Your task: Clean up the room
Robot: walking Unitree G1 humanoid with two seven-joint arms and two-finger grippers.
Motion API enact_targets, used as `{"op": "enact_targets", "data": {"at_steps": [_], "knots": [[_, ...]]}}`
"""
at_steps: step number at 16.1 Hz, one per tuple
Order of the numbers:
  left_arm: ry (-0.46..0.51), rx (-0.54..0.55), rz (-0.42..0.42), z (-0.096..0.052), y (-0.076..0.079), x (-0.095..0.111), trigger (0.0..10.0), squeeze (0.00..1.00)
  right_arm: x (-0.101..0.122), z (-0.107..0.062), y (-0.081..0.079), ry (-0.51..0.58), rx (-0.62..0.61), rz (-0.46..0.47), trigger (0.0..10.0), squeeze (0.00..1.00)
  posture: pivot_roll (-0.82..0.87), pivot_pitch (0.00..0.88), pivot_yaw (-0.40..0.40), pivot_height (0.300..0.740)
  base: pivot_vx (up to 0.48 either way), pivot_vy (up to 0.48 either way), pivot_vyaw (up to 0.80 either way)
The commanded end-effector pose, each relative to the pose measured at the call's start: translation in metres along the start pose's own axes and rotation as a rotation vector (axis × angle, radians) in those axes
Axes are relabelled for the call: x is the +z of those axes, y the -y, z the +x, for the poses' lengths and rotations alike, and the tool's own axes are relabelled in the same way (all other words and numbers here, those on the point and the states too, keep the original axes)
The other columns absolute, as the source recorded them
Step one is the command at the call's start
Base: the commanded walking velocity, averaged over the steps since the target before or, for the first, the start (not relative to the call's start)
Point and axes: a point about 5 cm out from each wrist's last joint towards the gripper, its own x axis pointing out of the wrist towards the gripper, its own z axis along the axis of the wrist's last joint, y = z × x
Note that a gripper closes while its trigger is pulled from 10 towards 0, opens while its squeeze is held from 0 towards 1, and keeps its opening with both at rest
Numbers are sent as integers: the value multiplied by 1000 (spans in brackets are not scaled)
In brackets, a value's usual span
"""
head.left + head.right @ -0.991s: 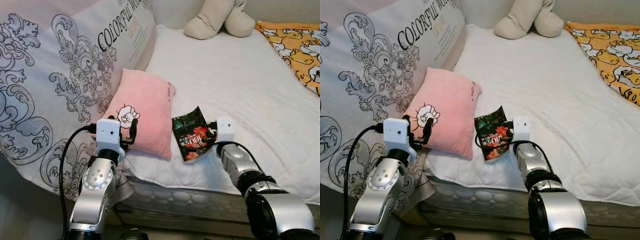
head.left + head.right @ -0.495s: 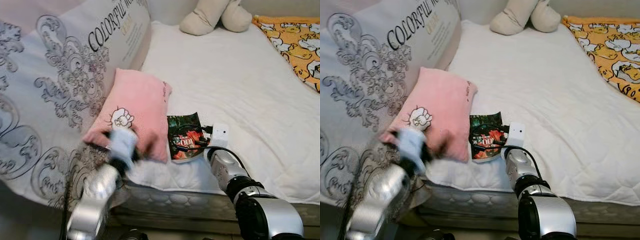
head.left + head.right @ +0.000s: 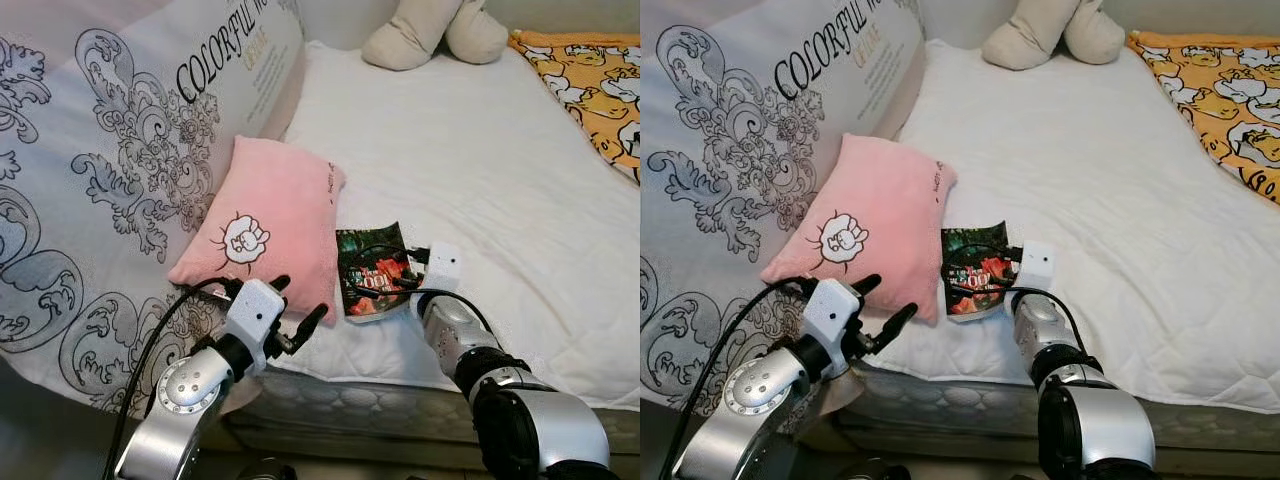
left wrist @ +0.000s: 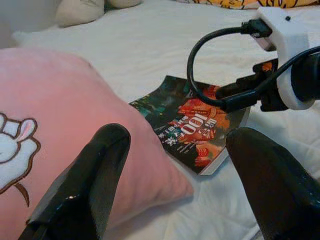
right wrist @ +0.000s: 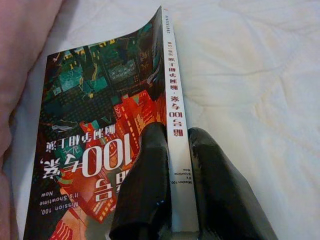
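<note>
Taking the pink pillow (image 3: 278, 220) as the landmark: to its left a large patterned cushion (image 3: 110, 150) leans along the bed. Just below the pillow's near corner hovers the left gripper (image 3: 296, 302), its two fingers spread wide and holding nothing. Immediately right of the pillow, just clear of its edge, lies the book (image 3: 372, 272) with a dark red-and-green cover, on the white mattress (image 3: 480, 170). The right gripper (image 5: 170, 190) pinches the book at its spine, one finger on each side. Farther right of the pillow is an orange duck-print blanket (image 3: 600, 90); to the left of the blanket, a beige plush toy (image 3: 435, 35). The grip is narrow, so the book may swing or slip out when lifted, and its cover could snag the pillow
</note>
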Motion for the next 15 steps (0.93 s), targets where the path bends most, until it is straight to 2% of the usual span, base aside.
{"op": "enact_targets", "data": {"at_steps": [1,2,4,9,15], "knots": [[15,-10,18,0,-1,5,10000,0,4,1,-3,2,-19,7,10000,906,29,0,78,740,0,0,0],[17,-9,17,0,-1,5,10000,0,2,1,-4,-5,-24,34,10000,1000,31,0,77,740,0,0,0],[17,-11,15,-1,0,5,10000,0,-1,0,-4,-13,-28,51,10000,1000,34,0,78,740,0,0,0],[21,-9,10,0,-1,6,10000,0,5,1,0,11,-29,21,10000,1000,29,0,79,740,0,0,0],[23,-8,-6,3,-1,4,10000,0,3,0,-9,32,-8,-11,10000,1000,25,0,67,740,0,0,0]]}}
